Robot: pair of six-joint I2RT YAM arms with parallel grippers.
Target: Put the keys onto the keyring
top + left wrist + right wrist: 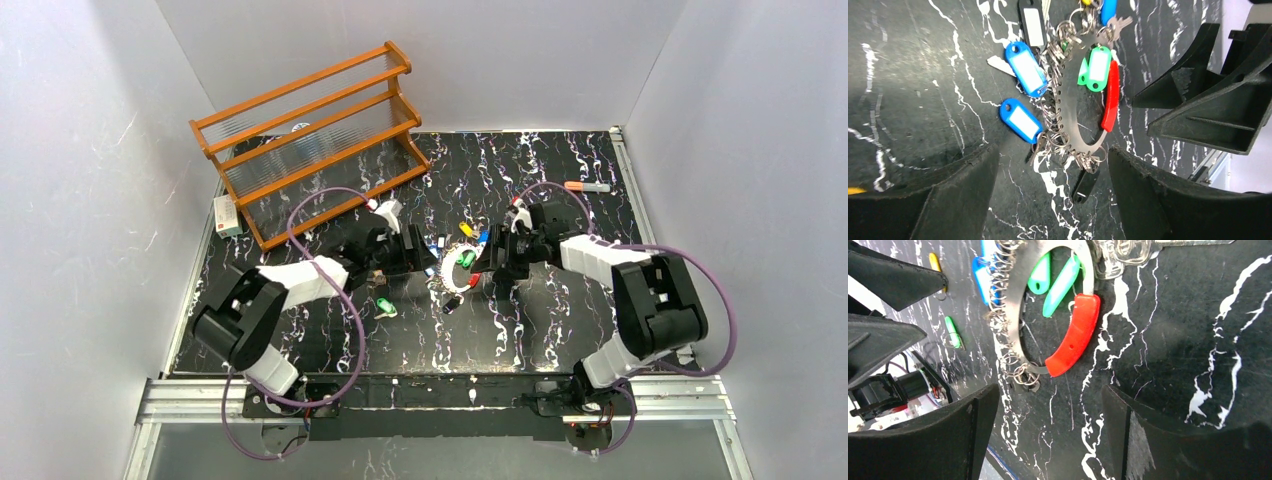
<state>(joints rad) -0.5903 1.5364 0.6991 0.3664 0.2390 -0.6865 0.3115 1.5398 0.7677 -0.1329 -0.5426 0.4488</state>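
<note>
Hovering released over the keyring (1067, 100), left end effector (1052, 150) and right end effector (1050, 387) grip nothing; most keys (1025, 67) attached, green key (385, 307) loose.

Keyring (1075, 332) top cut off (right wrist view).

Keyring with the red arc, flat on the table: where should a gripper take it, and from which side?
Probably the red plastic arc of the flat metal keyring, from above with the right gripper, one finger inside the ring, one outside. The arc is the thickest section, bare of the wire loops fringing the rest, and lies on the right arm's side.
</note>
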